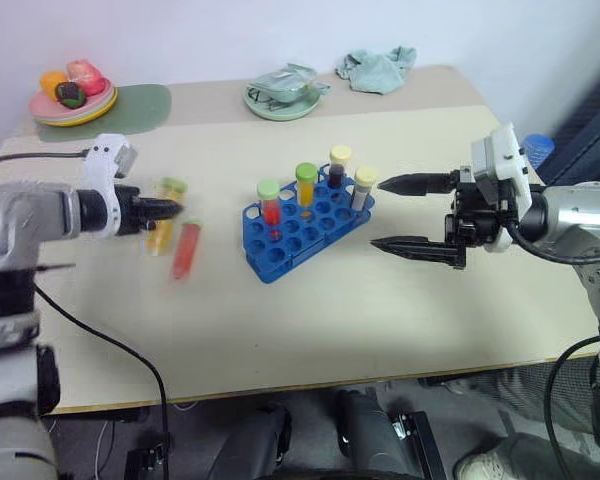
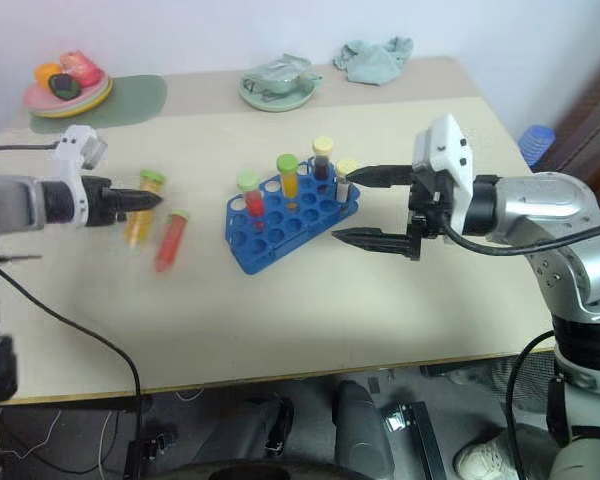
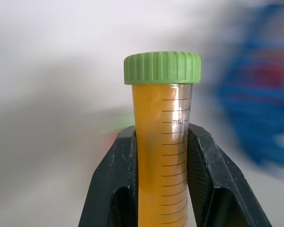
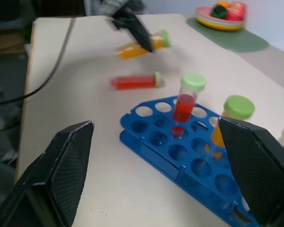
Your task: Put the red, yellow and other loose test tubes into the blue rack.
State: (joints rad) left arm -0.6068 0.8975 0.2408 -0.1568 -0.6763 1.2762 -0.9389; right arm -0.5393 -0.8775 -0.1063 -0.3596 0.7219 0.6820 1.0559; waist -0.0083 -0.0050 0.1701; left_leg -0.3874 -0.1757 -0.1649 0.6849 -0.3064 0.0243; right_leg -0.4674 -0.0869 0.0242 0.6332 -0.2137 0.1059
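My left gripper (image 1: pixel 170 210) is shut on a yellow-orange test tube (image 3: pixel 163 142) with a green cap, gripping its body below the cap, left of the blue rack (image 1: pixel 290 240). A red test tube (image 1: pixel 186 250) lies flat on the table just beside it, between the held tube and the rack. The rack stands mid-table and holds several capped tubes upright along its far side. My right gripper (image 1: pixel 377 213) hangs open at the rack's right end, pointing at it with nothing between its fingers.
A plate of toy food (image 1: pixel 75 100) on a green mat (image 1: pixel 145 105) sits at the back left. A pale green bowl (image 1: pixel 283 98) and a crumpled cloth (image 1: pixel 378 68) lie at the back. The table's front half is bare.
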